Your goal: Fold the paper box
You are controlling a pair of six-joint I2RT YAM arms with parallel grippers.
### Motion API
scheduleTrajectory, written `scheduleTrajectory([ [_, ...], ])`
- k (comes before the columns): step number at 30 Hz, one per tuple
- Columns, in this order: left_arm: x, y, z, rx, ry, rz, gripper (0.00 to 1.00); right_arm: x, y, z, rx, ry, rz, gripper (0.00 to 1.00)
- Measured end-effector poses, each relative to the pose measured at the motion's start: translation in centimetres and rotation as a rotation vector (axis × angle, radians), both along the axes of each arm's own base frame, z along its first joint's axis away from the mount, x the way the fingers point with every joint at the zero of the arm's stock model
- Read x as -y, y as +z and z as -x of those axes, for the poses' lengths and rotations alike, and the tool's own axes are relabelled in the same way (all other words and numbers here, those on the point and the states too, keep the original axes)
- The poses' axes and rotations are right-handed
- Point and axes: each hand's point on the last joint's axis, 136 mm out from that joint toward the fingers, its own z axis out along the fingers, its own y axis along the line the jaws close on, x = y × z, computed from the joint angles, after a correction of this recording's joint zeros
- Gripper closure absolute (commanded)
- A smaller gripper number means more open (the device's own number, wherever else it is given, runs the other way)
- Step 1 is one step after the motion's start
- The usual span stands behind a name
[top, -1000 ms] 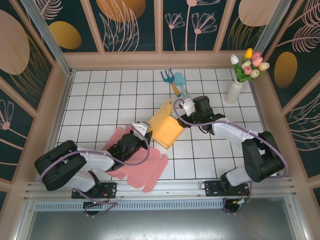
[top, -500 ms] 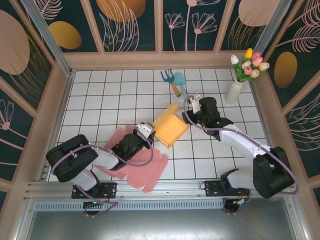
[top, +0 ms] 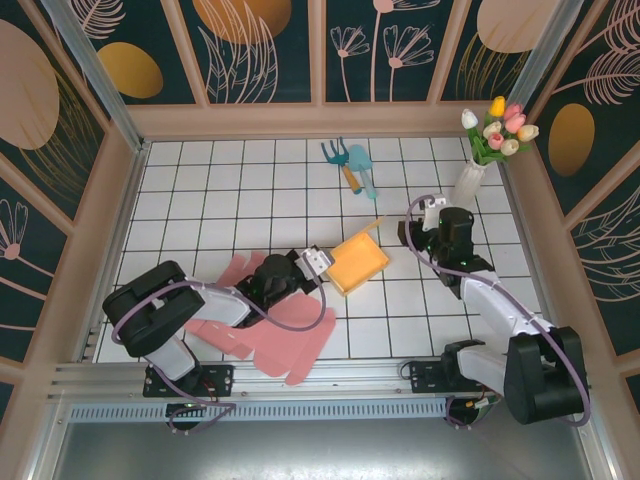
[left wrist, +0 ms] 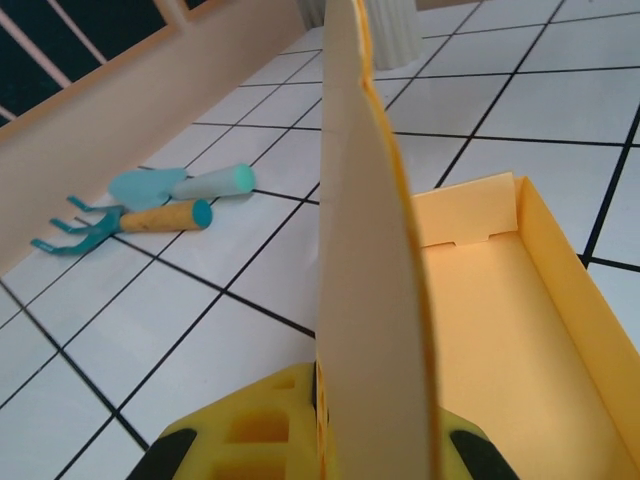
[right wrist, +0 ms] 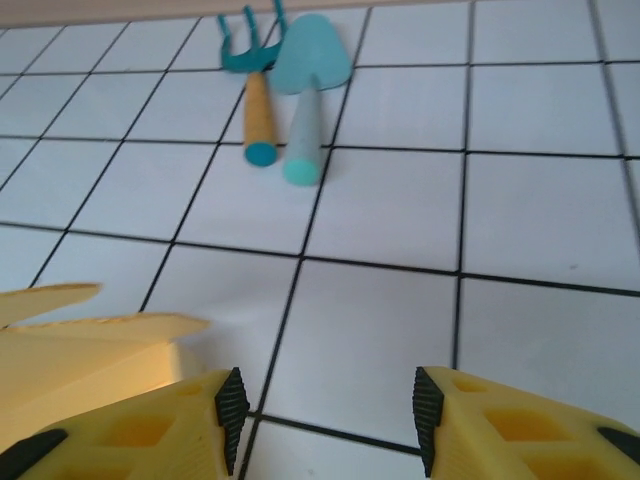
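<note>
The yellow paper box [top: 361, 264] lies open-side up on the tiles at mid-table. My left gripper [top: 320, 263] is shut on the box's back-left flap. In the left wrist view that flap [left wrist: 365, 230] rises edge-on between my yellow fingers [left wrist: 250, 435], with the box's tray [left wrist: 510, 340] to its right. My right gripper [top: 410, 232] is open just right of the box, holding nothing. In the right wrist view its pads [right wrist: 232, 415] stand apart over bare tile, with a corner of the box [right wrist: 80, 350] at lower left.
A flat pink paper blank [top: 275, 335] lies under my left arm near the front edge. A teal rake [top: 340, 160] and trowel [top: 362, 172] lie behind the box. A white vase of tulips [top: 468, 180] stands at the back right. Wooden walls enclose the table.
My left gripper has carried the box to the right and laid it flatter. My right gripper has let go of it, drawn back to the right, and its jaws have narrowed a little.
</note>
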Motion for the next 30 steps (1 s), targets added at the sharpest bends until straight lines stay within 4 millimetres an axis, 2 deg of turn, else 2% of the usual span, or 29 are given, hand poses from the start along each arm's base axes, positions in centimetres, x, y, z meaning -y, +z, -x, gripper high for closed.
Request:
scheduleTrajectory([
  [4,0.0,0.5,-1.0,0.006,-0.011,-0.025,1.0,-1.2,-0.3,0.9,0.069,0.114,0.013,0.49],
  [7,-0.4,0.8,-1.0,0.001,-0.027,-0.037,1.0,-1.5,-0.2,1.6,0.168,0.195,0.06,0.49],
  [13,-0.1,2.0,0.0,0.016,-0.084,-0.034,1.0,-0.2,1.7,0.6,0.348,0.326,0.165,0.47],
  [18,0.0,2.6,0.6,0.028,-0.117,-0.034,1.0,-1.2,1.9,-1.5,0.351,0.523,0.323,0.46],
  [21,0.0,3.0,0.9,0.038,-0.135,-0.031,1.0,-1.1,2.1,-2.8,0.355,0.579,0.406,0.46],
  [30,0.1,3.7,1.5,0.057,-0.167,-0.023,1.0,-1.7,0.9,-2.3,0.341,0.737,0.507,0.46],
])
